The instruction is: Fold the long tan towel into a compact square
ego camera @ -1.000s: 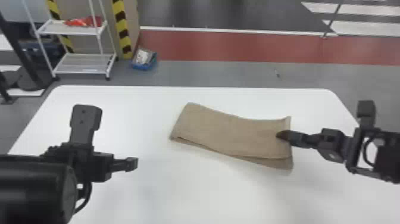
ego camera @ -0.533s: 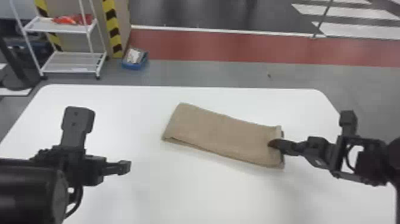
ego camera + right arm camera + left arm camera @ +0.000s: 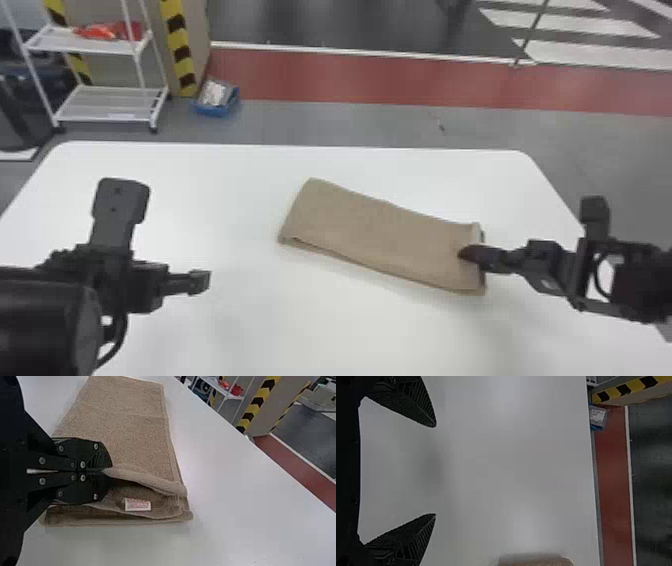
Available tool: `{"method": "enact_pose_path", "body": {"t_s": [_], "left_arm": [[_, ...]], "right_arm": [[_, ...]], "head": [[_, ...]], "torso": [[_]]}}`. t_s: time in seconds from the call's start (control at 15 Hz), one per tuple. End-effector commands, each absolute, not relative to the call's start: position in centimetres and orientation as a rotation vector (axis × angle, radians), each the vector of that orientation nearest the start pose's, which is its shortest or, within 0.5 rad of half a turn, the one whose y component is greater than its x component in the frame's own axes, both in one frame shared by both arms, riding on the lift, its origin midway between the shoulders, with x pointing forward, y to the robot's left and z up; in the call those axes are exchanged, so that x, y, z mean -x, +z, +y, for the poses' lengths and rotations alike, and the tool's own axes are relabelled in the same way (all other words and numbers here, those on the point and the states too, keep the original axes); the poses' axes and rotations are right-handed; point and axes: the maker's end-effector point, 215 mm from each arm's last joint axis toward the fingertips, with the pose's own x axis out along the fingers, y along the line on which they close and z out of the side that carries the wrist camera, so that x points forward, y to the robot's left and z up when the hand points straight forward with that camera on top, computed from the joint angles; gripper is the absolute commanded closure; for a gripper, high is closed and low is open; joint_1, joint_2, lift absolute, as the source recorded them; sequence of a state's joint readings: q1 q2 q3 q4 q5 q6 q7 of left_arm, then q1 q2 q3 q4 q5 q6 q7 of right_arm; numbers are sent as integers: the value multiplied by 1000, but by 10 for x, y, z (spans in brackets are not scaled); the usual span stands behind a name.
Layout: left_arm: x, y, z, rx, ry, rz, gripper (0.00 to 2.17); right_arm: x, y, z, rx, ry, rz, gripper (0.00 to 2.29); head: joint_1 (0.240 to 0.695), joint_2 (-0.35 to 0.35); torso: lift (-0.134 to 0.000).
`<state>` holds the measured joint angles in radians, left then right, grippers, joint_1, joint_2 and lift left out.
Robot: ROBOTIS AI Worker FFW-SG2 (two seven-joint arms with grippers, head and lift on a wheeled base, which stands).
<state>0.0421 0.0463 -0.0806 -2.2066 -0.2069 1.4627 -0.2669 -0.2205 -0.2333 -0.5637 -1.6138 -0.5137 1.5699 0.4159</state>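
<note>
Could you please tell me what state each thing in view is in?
Long tan cloth towel: folded in layers, one end pinched.
Black two-fingered right gripper: shut on the towel's end.
Black two-fingered left gripper: open, empty.
White open-shelved rack: upright, holding red items.
Blue plastic box: on the floor, loaded.

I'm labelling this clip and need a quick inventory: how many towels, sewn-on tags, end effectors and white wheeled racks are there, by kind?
Towel: 1
Tag: 1
Left end effector and right end effector: 2
White wheeled rack: 1
Total: 5
</note>
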Motion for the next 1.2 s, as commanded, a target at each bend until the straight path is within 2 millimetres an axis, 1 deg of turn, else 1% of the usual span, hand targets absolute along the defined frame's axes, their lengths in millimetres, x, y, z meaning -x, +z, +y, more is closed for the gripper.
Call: {"method": "enact_pose_path", "body": {"t_s": [0.0,0.07,0.13,0.2,0.27,0.33,0.4,0.53,0.73,0.8,0.87,0.93,1.0,1.07,1.13], "left_arm": [[-455,-424,211,-78,-125,872,80],[-454,-424,211,-77,-125,873,80],[-453,-425,212,-75,-122,875,80],[-451,-425,214,-75,-119,876,80],[-451,-426,217,-75,-114,878,80],[-452,-425,218,-75,-113,873,80],[-452,-426,215,-77,-118,876,80],[-450,-427,212,-78,-121,879,80],[-449,-427,216,-77,-113,879,80],[-449,-427,215,-75,-114,882,80],[-450,-426,215,-74,-113,877,80],[-450,-426,214,-75,-115,877,80],[-450,-426,216,-74,-113,877,80],[-450,-426,219,-76,-107,877,80],[-449,-427,218,-73,-109,879,80]], "right_arm": [[-485,-420,-319,-787,284,911,1355],[-489,-404,-323,-787,294,867,1355],[-488,-384,-338,-802,291,800,1355],[-482,-378,-352,-835,279,766,1355],[-479,-382,-366,-831,257,774,1355],[-469,-404,-362,-814,248,840,1355],[-469,-411,-360,-837,247,820,1355],[-467,-421,-360,-841,235,838,1359],[-468,-421,-359,-829,231,844,1355],[-465,-423,-350,-823,249,875,1355],[-463,-411,-349,-818,263,854,1355],[-465,-389,-358,-819,266,788,1355],[-462,-377,-374,-825,250,744,1355],[-457,-382,-378,-816,240,762,1355],[-450,-399,-374,-796,227,808,1359]], "head": [[695,-143],[695,-141],[695,-137],[695,-133],[695,-138],[695,-146],[695,-159],[695,-172],[695,-178],[695,-178],[695,-176],[695,-172],[695,-167],[695,-167],[695,-183]], "torso": [[-124],[-124],[-124],[-124],[-124],[-124],[-124],[-124],[-124],[-124],[-124],[-124],[-124],[-124],[-124]]}}
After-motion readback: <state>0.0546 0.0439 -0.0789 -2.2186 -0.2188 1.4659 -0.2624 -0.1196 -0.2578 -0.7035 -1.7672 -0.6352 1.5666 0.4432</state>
